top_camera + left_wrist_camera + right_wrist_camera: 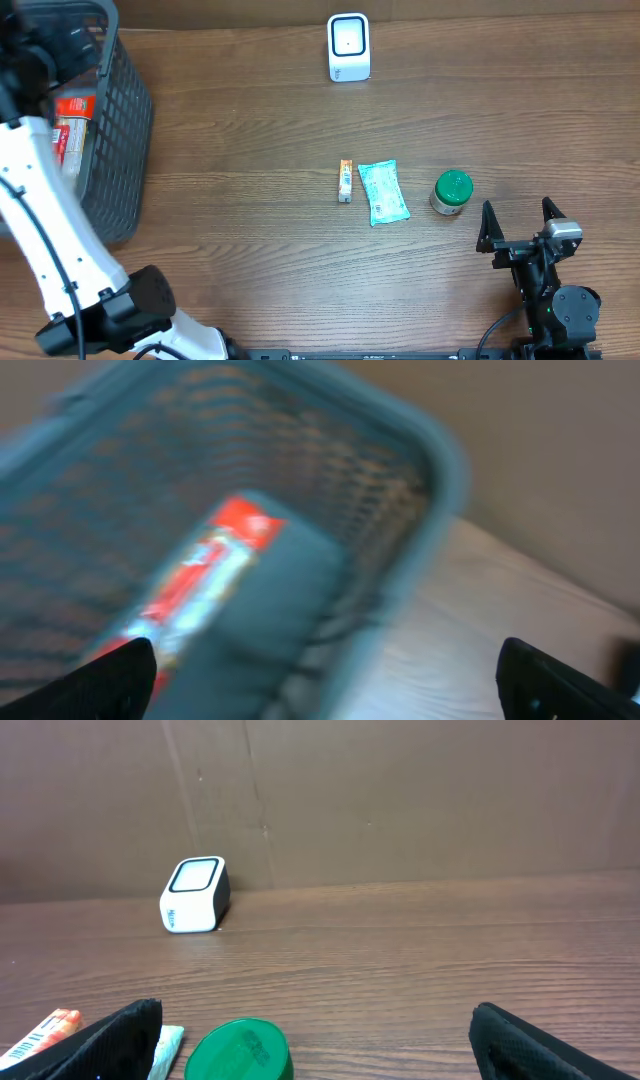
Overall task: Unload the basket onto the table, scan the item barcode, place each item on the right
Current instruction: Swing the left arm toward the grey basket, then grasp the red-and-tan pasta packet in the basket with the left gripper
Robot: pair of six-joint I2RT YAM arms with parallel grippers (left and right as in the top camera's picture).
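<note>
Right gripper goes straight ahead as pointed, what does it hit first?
Likely nothing: the right gripper faces bare table. The green-lidded jar sits just left of its line; a graze is possible.

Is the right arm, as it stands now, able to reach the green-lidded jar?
Probably yes. The right gripper is open, and the jar stands close in front of it, slightly to its left, with nothing standing between them.

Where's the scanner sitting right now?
The white scanner stands alone at the far edge of the table, near centre in the overhead view, well beyond the small orange packet and blue pouch.
</note>
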